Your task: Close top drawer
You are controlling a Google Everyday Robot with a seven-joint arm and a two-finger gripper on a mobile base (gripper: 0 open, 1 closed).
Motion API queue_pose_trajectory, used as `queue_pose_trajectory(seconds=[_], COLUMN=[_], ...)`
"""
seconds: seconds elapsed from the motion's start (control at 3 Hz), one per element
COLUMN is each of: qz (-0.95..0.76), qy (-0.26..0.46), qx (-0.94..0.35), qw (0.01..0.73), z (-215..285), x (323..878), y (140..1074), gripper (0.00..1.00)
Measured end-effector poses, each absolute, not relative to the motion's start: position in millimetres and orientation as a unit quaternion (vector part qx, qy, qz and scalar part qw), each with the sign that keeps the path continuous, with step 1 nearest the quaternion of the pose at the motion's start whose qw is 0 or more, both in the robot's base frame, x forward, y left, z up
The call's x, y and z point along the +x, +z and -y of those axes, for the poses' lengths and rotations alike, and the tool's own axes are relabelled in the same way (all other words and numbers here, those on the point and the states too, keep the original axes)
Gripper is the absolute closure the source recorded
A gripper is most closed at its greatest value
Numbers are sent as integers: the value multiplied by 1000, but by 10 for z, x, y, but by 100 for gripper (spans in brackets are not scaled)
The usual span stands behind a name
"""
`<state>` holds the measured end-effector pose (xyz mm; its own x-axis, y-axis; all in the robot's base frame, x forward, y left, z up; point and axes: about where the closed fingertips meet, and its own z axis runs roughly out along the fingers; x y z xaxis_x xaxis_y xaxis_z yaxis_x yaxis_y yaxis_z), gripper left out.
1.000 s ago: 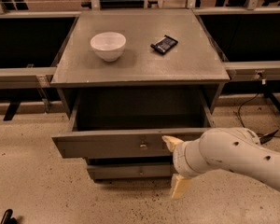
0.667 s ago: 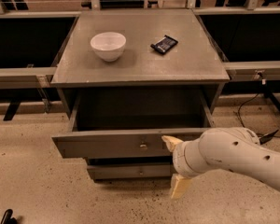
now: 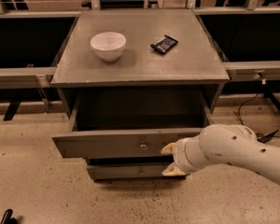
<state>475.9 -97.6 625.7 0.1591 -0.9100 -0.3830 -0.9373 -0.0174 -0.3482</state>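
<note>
The top drawer of the grey cabinet is pulled out, and its dark inside looks empty. Its flat front has a small round knob at the centre. My gripper is at the right part of that front, just right of the knob. The fingers are apart with nothing between them. The upper fingertip lies against the drawer front. The lower fingertip is in front of the narrower drawer below. My white arm comes in from the right.
A white bowl and a black packet lie on the cabinet top. Low dark shelving runs behind on both sides. Cables trail on the floor at the right. A small black object lies at the bottom left.
The lower fingertip has come up and the two fingertips are closer together. The gripper sits a little closer to the drawer front. The drawer has not visibly moved.
</note>
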Motion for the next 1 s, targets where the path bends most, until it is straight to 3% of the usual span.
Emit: queue_pose_trajectory(seconds=[0.67,1.0], qz=[-663,-678], qy=[7,0], qx=[-701,-687], qw=[263,262], z=[1003,1016], x=[5126,5301], y=[6124,6082], gripper=[95,0])
